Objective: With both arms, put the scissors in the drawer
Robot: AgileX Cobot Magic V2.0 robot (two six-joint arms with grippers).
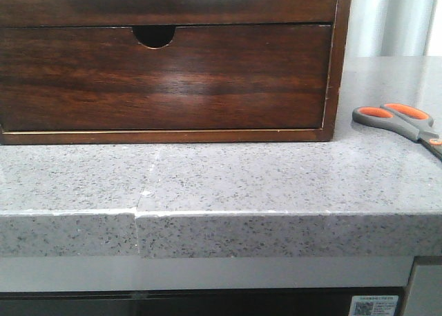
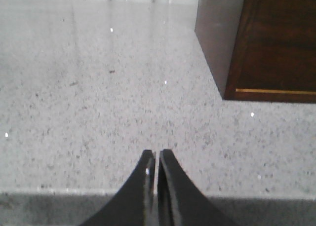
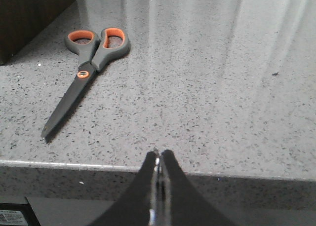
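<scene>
Black left claw point(image 2: 156, 159) and right claw point(image 3: 159, 159) hover closed near counter edge point(image 1: 276, 212).

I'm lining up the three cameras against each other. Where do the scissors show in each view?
Front view: scissors at right edge, on the counter, partly cropped.
Left wrist view: not in it.
Right wrist view: whole, blades shut.
Shared landmark: the wooden box, its corner beside the scissors.

Glossy dark wooden drawer point(image 1: 166, 78); polished speckled stone counter point(image 1: 228, 185); scissors point(image 3: 86, 65) with matt plastic-looking handles.
</scene>
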